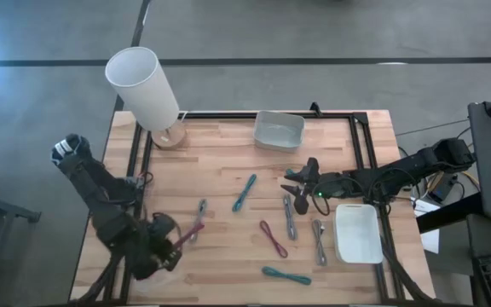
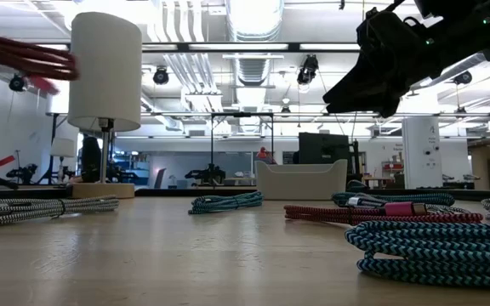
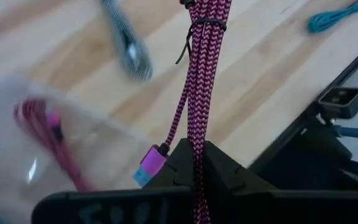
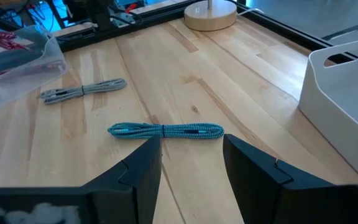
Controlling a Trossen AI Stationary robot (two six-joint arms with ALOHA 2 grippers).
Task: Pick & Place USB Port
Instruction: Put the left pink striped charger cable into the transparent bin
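The left gripper [image 3: 197, 168] has its fingers clenched on a magenta braided USB cable [image 3: 201, 81], lifted over the table's [image 1: 228, 179] front left corner. The right gripper [image 4: 191, 155], fingers spread and empty, hovers above a teal cable [image 4: 166, 130] mid-table.

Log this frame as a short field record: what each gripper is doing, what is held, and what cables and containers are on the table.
left gripper: shut on the magenta braided cable, near the table's front left corner
right gripper: open, empty, raised over the right side of the table
nearest cable to right gripper: teal bundled cable, on the wood ahead of its fingers
loose cables: several, teal, grey and magenta, spread mid-table
containers: grey bin at the back, white tray at right
other: white lamp, back left
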